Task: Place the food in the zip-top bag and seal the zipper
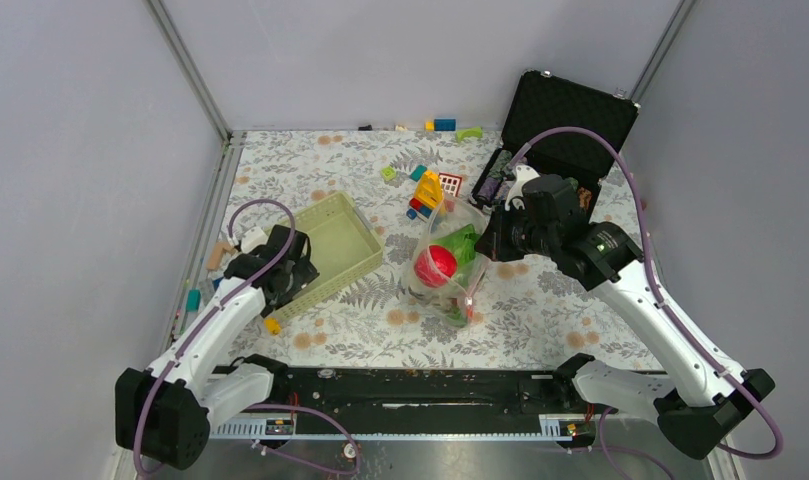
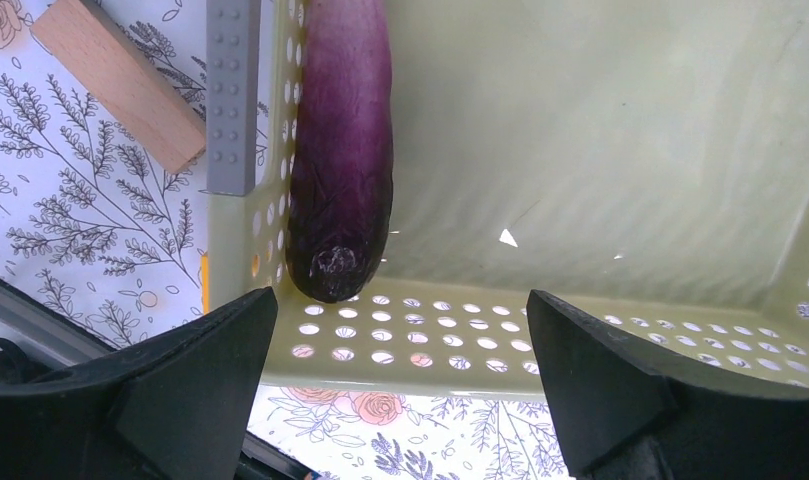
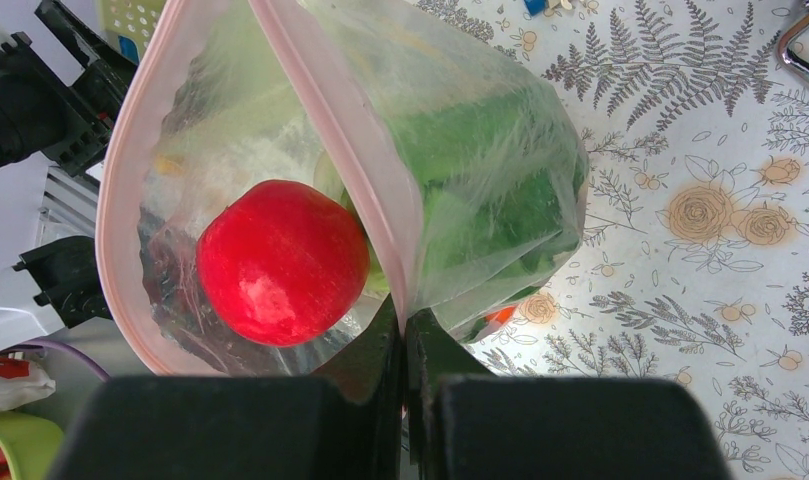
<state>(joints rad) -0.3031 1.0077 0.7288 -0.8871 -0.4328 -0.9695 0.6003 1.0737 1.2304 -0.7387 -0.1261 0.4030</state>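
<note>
The right pincer point(image 3: 405, 325) is clamped tight, its two fingers pinching the zipper point(image 3: 330, 110) where the two sides of the mouth meet, at the bottom centre of the right wrist view. From that pinch the bag point(image 3: 490, 190) hangs open toward the upper left of the frame. A red fruit point(image 3: 280, 262) sits in the lower left of the opening and green pieces point(image 3: 480, 150) press against the clear wall on the right. In the overhead view the bag stands at the centre of the table.

The left pincer point(image 2: 400, 305) is spread as wide as it goes and holds nothing. It hovers over the near wall of the basket point(image 2: 600, 150). An eggplant point(image 2: 340, 150) lies inside along the basket's left wall, its dark tip at the centre-left of the left wrist view. A wooden block point(image 2: 120, 80) lies outside the basket at the upper left.

The step in hand looks like picking up the eggplant.

- Shift the open fingers left until they straddle its body and not the basket wall.
- Grip across the narrow width, back from the rounded tip, which would likely slip.
- Lift clear of the rim before travelling.
- The right arm should hold the mouth steady and wide, facing up.
</note>
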